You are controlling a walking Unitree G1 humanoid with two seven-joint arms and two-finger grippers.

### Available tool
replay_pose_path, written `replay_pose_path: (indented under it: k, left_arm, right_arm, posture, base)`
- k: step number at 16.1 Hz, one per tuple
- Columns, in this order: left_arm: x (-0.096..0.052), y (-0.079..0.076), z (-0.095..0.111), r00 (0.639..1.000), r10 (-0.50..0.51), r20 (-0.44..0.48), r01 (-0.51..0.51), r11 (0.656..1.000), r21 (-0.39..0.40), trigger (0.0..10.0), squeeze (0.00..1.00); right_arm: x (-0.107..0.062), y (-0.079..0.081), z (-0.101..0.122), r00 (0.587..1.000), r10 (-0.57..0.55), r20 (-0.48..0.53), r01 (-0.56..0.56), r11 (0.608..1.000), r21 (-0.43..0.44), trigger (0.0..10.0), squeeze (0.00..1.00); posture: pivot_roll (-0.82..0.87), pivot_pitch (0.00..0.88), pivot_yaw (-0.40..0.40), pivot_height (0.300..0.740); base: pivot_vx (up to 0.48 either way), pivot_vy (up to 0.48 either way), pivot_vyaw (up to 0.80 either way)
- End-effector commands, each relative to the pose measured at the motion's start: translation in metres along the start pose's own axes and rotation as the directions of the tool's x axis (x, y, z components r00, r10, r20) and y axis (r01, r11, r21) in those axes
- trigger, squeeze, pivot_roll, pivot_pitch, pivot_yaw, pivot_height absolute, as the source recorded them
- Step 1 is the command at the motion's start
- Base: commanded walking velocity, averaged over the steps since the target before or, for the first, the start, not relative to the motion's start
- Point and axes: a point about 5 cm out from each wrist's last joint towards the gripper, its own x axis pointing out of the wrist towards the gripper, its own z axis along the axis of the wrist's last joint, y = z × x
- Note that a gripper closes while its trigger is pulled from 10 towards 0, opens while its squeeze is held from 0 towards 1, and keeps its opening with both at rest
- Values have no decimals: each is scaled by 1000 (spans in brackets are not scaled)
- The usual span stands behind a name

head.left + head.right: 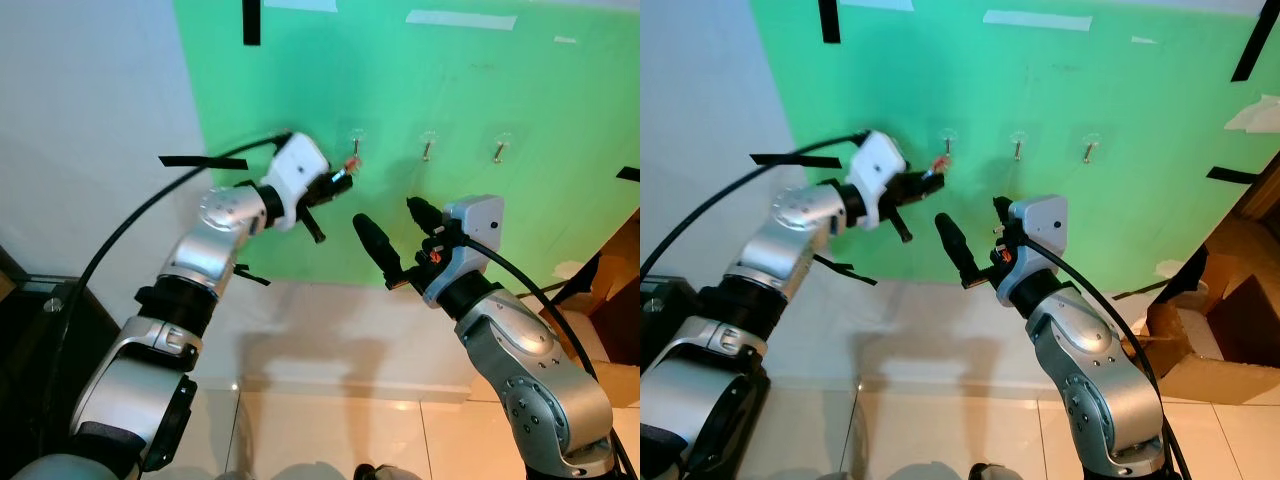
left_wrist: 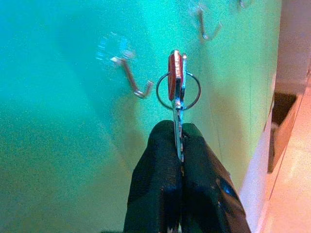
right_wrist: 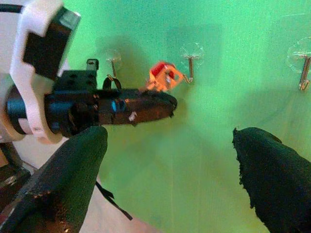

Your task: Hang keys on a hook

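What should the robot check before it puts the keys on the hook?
1. Left hand shut tight on the keys: ok.
2. Key ring open and facing the hook: ok.
3. Ring over the hook tip: not ok, it hangs beside it.
4. Hook free of other things: ok.
5. Right hand out of the way: ok, open and to the side.
6. Hook stuck firmly to the green wall: cannot tell.

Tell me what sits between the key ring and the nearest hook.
Nothing: in the left wrist view a bare strip of green wall separates the key ring, pinched by the left gripper, from the nearest hook.
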Motion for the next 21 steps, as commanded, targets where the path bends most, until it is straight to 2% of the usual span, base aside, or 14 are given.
replay_pose_path:
  k: [1, 4, 7, 8, 9, 10, 12, 15, 21]
  left_arm:
    - [-4, 4, 1, 1000, 11, 8, -11, 999, -35, 10000, 0]
    - [-10, 5, 1, 1000, 7, 23, -4, 992, -128, 10000, 0]
    - [-19, -1, 4, 995, -79, 52, 89, 968, -235, 10000, 0]
    - [-25, -3, 8, 989, -125, 82, 143, 951, -276, 10000, 0]
    - [-30, -4, 11, 982, -159, 97, 181, 939, -293, 10000, 0]
    - [-33, -5, 12, 980, -179, 86, 196, 938, -285, 10000, 0]
    - [-37, -9, 7, 979, -204, 22, 204, 955, -217, 10000, 0]
    - [-37, -14, 12, 977, -214, 25, 214, 953, -214, 10000, 0]
    - [-39, -22, 22, 965, -257, 56, 263, 943, -202, 10000, 0]
  right_arm:
    - [0, -3, 2, 1000, -15, 12, 15, 1000, -2, 10000, 0]
    - [0, -3, 2, 1000, -14, 11, 15, 1000, -2, 10000, 0]
    - [0, -3, 4, 1000, -8, 24, 7, 1000, 1, 10000, 0]
    - [1, 1, 10, 998, 35, 58, -35, 999, 7, 10000, 0]
    - [1, 11, 19, 985, 125, 114, -126, 992, -2, 10000, 0]
    - [2, 17, 25, 977, 164, 140, -164, 986, -10, 10000, 0]
    - [5, 23, 29, 967, 209, 147, -207, 978, -29, 10000, 0]
    - [10, 27, 31, 962, 244, 126, -238, 969, -61, 10000, 0]
    - [21, 19, 22, 986, 164, 40, -157, 976, -149, 10000, 0]
  posture:
    - [-63, 0, -6, 740]
    - [-63, 0, -6, 740]
    - [-65, 0, -8, 740]
    - [-63, 0, -8, 740]
    - [-62, 0, -10, 740]
    - [-60, 0, -12, 740]
    - [-60, 0, -16, 740]
    - [-59, 0, -25, 740]
    - [-61, 0, -30, 740]
  base:
    - [0, 0, 0]
    - [0, 0, 0]
    - [0, 0, 0]
    - [0, 0, 0]
    - [0, 0, 0]
    - [0, 0, 0]
    - [0, 0, 0]
    - [0, 0, 0]
    - [0, 0, 0]
